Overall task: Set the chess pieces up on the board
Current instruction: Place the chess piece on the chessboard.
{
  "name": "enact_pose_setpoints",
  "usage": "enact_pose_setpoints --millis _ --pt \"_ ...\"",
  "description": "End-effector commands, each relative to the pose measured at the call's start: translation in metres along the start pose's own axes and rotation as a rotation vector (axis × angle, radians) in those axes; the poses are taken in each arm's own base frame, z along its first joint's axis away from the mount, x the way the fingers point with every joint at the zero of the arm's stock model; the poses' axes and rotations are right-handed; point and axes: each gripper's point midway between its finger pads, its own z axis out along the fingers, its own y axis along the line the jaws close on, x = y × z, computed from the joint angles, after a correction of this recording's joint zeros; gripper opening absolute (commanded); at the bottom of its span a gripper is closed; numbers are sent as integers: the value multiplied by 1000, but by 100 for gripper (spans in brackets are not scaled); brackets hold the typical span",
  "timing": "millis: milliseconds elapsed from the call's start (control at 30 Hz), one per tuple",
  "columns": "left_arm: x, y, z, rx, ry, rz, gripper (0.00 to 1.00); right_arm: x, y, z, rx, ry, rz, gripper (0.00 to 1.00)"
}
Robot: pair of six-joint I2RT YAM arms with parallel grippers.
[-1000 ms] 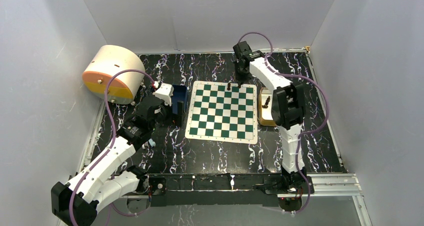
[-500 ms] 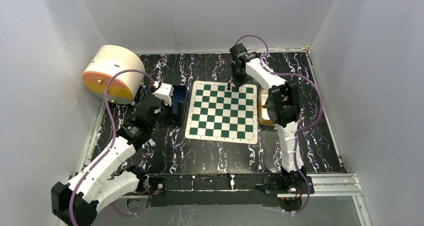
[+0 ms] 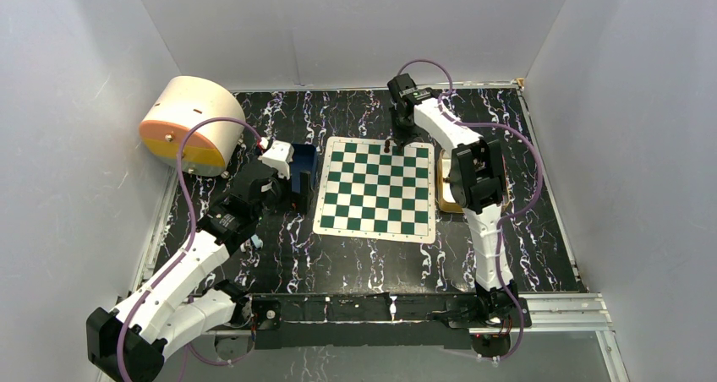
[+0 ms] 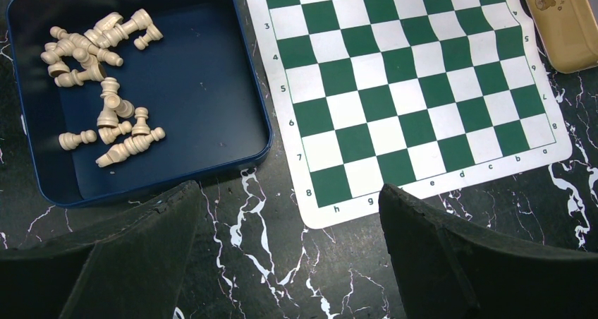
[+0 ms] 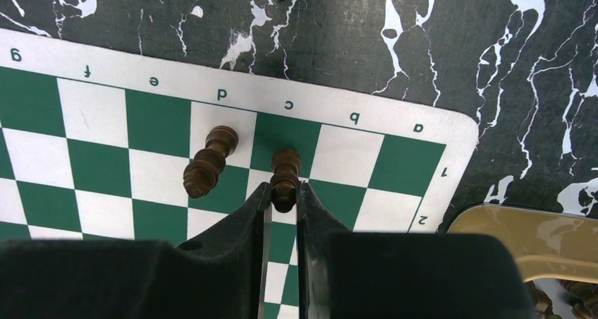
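A dark chess piece is gripped at its upper end by the closed right tool, its base set on the green square lettered c in the far row of the board. A second dark piece is seen just beside it, on the white square lettered d, apart from the fingers. The right arm is stretched along the board's right edge, its elbow raised over a gold tray and its wrist turned downward. At the left, the left arm is bent low, and its left tool is held wide open above the table, between the board and a blue tray of cream pieces.
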Motion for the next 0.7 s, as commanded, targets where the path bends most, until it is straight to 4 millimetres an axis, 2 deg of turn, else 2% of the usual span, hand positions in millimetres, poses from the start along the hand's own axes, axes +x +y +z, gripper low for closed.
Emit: enact_pose_setpoints --millis 0,200,667 --pt "-8 3 -5 -8 -37 -1 94 -16 10 -5 -23 -45 8 24" --pt "-8 3 -5 -9 -37 0 94 -15 9 -1 -20 -35 8 24" --pt "-9 3 -5 -11 -40 0 94 -14 11 2 -24 -27 5 33"
